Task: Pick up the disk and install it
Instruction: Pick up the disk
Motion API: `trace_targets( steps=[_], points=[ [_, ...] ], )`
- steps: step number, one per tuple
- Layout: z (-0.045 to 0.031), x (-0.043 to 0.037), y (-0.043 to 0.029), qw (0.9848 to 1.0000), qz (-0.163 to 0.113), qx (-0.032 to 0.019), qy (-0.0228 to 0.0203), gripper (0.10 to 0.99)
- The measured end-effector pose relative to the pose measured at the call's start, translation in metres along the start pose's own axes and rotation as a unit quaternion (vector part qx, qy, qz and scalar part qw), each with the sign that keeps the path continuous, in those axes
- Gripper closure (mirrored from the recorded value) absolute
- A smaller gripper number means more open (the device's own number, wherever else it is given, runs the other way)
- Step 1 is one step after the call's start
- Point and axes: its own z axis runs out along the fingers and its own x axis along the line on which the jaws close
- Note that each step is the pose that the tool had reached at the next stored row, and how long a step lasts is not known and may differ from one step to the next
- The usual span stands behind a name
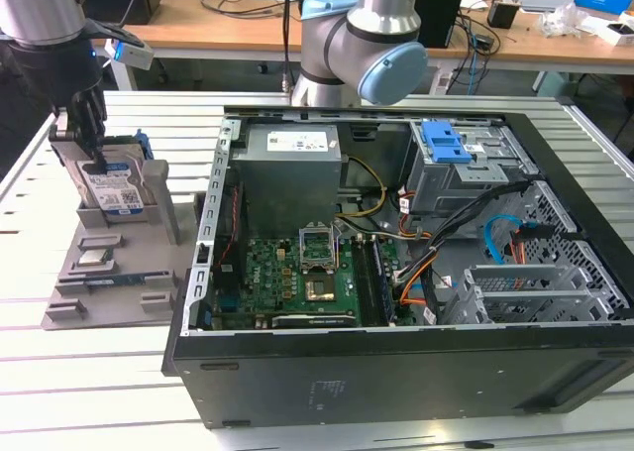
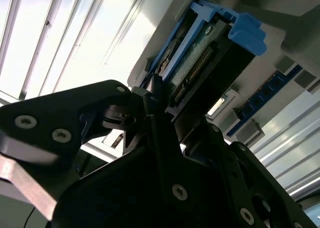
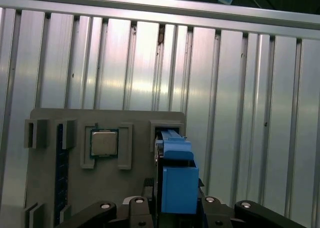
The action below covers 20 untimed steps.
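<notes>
The gripper (image 1: 94,157) stood clamped on the upper edge of the disk (image 1: 117,193), which sat upright in a slot of the grey parts tray (image 1: 99,278).

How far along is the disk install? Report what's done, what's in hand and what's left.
Done: the black claw is down at the top edge of the flat silver hard disk in its blue plastic carrier. In hand: the pickup; the disk stands upright in its slot in the grey plastic holder tray. Left: the disk is not yet lifted out, nor fitted inside the open black computer case.
</notes>
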Motion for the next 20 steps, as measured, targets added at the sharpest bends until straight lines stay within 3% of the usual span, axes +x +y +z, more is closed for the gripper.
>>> trace_targets(
  steps=[15, 20],
  points=[
    [-0.0114, -0.0068, -0.0001, 1.0, 0.0, 0.0, 0.0, 0.718],
    [-0.0265, -0.0122, 0.0001, 1.0, 0.0, 0.0, 0.0, 0.718]
  ],
)
